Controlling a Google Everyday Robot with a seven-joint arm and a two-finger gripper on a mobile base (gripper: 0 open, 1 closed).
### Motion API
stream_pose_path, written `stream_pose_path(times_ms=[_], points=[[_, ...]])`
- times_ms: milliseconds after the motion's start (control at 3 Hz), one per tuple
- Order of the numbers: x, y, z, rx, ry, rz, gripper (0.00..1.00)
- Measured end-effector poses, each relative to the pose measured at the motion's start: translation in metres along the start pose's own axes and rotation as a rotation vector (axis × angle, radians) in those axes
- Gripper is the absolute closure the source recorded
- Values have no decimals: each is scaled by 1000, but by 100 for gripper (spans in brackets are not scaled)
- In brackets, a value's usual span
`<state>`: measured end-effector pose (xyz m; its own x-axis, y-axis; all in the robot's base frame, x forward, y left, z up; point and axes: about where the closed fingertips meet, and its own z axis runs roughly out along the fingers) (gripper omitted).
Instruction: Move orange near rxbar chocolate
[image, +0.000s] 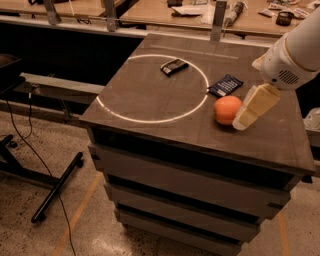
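The orange (226, 109) sits on the dark table top (160, 105), just outside the right edge of a pale painted circle (153, 88). The rxbar chocolate (174, 66), a small black bar, lies inside the circle near its far side. My gripper (245, 120) hangs from the white arm (292, 57) at the right, its pale fingers (256, 106) pointing down right beside the orange's right side.
A dark blue packet (226, 85) lies just behind the orange at the circle's right rim. Wooden benches with clutter (200, 10) run along the back. A black stand's legs (55, 187) and cables lie on the floor at left.
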<state>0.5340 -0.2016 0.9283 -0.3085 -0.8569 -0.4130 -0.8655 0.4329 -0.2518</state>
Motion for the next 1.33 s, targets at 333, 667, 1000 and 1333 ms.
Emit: stream_pose_path(times_ms=[333, 667, 1000, 1333], points=[[0, -5, 34, -11, -26, 37, 2], [-3, -6, 50, -21, -36, 49, 22], [-5, -1, 71, -3, -6, 33, 55], [-1, 3, 80, 0, 3, 35, 77]])
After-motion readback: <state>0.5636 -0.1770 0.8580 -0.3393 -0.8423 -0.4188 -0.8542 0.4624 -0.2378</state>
